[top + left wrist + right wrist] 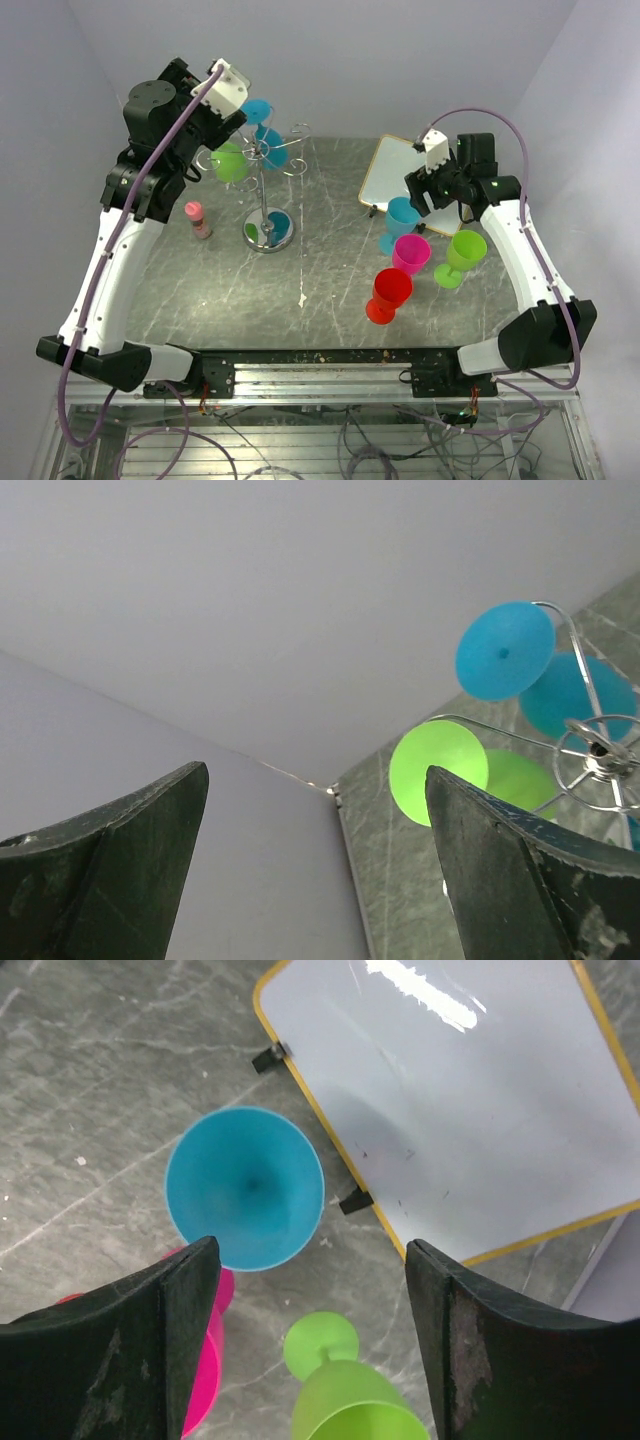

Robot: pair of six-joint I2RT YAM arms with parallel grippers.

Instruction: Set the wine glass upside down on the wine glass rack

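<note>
Blue plastic wine glass point(245, 1188) upright on grey marbled table point(80, 1080), long axis vertical, bowl open upward, almost straight below right gripper point(310, 1255), fingers wide apart and empty. Bright pink glass point(411, 252) just beside. Thin silver wire rack point(268, 190) well apart toward the left arm, already carrying lime-green hung glass point(231, 162) upside down. Left gripper point(315, 780) near that rack, also spread, holding nothing. Right arm clearly nearer for the pick.

**Glasses on the Wire Rack**

The left gripper point(315, 775) is wide open. Its two dark fingers point(120, 870) poke up from the bottom corners. By the right finger is the wine glass rack point(597, 752), made of thin shiny wire. A green glass point(438, 772) sits in its arms, its round foot facing us. A blue glass point(504, 650) is above it, and its blue bowl point(580, 695) is just behind. A white wall point(250, 600) meets the grey table point(400, 880).
</note>
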